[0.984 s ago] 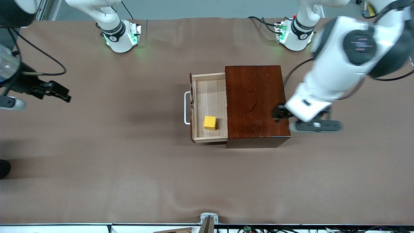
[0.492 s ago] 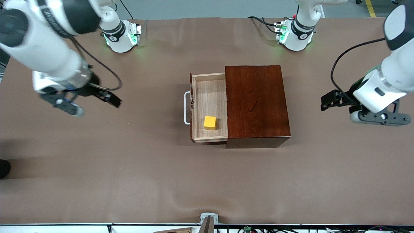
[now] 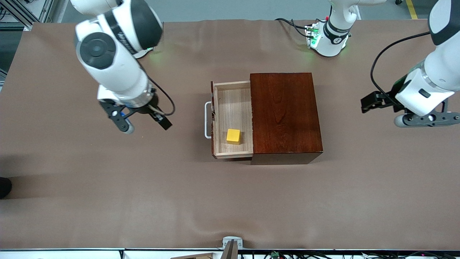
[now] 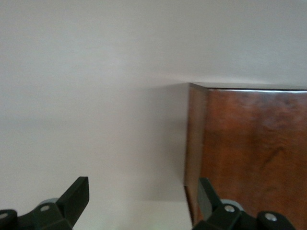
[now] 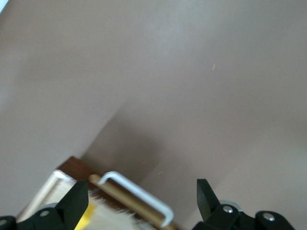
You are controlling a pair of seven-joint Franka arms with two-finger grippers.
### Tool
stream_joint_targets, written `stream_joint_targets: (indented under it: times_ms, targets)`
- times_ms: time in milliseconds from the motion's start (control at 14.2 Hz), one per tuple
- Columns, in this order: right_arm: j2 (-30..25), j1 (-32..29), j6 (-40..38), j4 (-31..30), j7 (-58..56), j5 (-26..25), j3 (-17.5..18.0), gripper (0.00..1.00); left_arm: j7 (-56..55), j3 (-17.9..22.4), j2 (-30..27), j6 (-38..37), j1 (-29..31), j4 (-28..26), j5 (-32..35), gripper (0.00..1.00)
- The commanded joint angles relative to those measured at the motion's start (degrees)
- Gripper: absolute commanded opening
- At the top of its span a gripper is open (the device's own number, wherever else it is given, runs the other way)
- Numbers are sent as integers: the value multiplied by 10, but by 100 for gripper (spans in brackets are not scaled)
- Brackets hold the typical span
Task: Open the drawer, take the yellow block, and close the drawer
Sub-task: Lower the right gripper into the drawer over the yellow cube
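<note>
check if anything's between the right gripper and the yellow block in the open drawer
Nothing visible. The right gripper, open, is over bare table toward the right arm's end; only the drawer's handle and low front wall lie between, and the yellow block sits uncovered.

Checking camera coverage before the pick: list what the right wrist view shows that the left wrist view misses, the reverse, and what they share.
Only the right wrist view: the drawer pulled open, its white handle, a sliver of the yellow block, and the right pincer, open. Only the left wrist view: the closed end of the wooden box and the left pincer, open. Both: the brown table cover.
</note>
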Motion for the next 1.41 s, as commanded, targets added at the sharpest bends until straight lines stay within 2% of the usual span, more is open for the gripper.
stream_joint_targets:
  times_ms: [0, 141, 352, 562, 703, 1336]
  targets:
    - [24, 25, 33, 26, 134, 20, -5, 100, -9, -2, -12, -5, 5, -13, 39, 100]
    - [50, 53, 52, 50, 227, 18, -6, 100, -18, -4, -13, -10, 33, -12, 31, 100]
    - [109, 86, 50, 115, 335, 17, -6, 100, -25, -9, -11, -9, 29, -12, 33, 100]
    - [152, 120, 55, 153, 414, 11, -8, 100, -44, -5, -10, -8, 38, -11, 32, 100]
    - [179, 133, 57, 169, 437, 11, -8, 100, -43, -3, 0, -5, 47, -11, 31, 100]
    - [246, 135, 140, 165, 452, -2, -9, 100, -56, -10, 0, 8, 42, -11, 6, 100]
